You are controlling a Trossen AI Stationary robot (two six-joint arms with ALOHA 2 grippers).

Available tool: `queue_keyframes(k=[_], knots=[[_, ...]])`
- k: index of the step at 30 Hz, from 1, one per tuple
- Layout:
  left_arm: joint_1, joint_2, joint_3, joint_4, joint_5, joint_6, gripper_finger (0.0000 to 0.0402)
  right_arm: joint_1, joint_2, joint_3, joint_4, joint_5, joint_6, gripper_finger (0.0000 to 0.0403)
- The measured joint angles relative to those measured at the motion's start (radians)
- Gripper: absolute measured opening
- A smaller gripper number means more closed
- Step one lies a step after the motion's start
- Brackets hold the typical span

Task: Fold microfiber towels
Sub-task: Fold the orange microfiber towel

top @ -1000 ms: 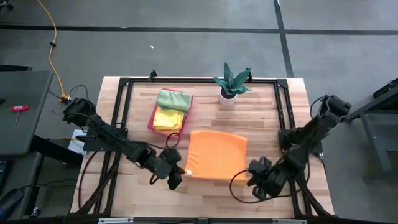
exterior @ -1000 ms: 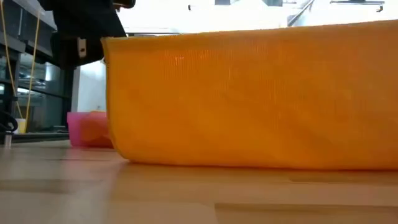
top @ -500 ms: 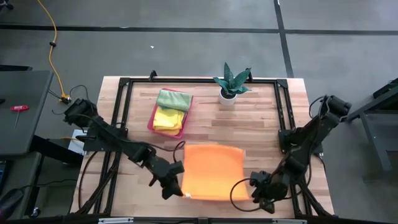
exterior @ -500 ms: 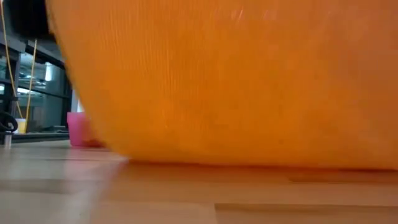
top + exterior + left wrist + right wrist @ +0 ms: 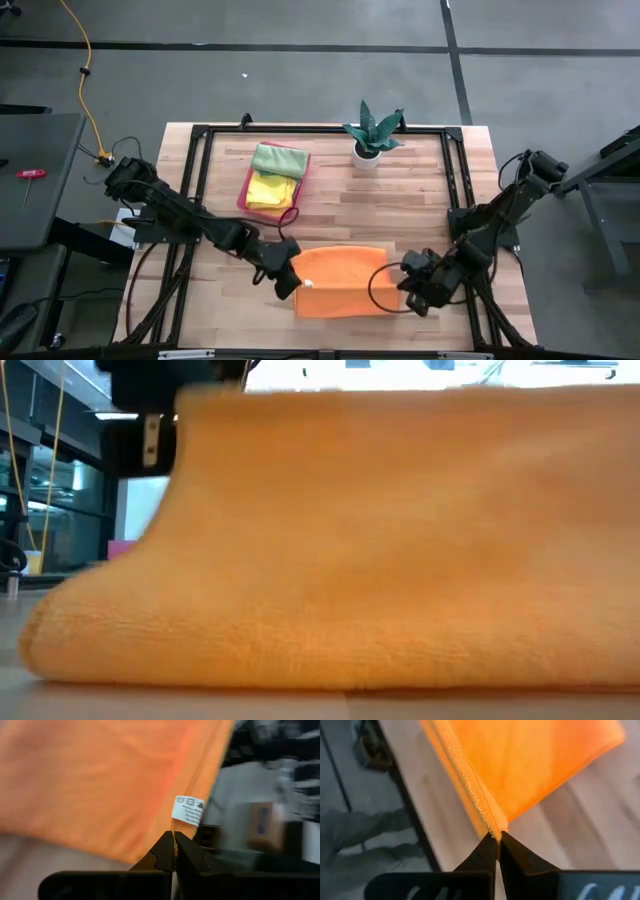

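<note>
Left gripper (image 5: 296,283) and right gripper (image 5: 404,291), both pinched shut on corners of the orange towel (image 5: 343,284); uneven release risks a skewed fold

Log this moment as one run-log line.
step: folding orange towel | left gripper: shut on corner | right gripper: shut on corner | tray: untouched

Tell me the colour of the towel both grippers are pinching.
Plain orange towel, with a small white care label at one corner. The high view shows it best.
</note>
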Motion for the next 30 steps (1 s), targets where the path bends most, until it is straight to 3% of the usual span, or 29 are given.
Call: queue_keyframes(k=[7, 14, 30], knots=[[-0.036, 0.0, 0.0, -0.221, -0.152, -0.052, 0.0, -0.118, 0.0, 0.0, -0.038, 0.027, -0.07, 0.0], [-0.039, 0.0, 0.0, -0.257, -0.273, -0.071, 0.0, -0.193, 0.001, -0.056, -0.03, -0.022, -0.026, 0.0], [-0.009, 0.088, -0.001, -0.251, -0.297, -0.104, 0.0, -0.261, 0.015, -0.139, 0.047, -0.031, 0.063, 0.0]])
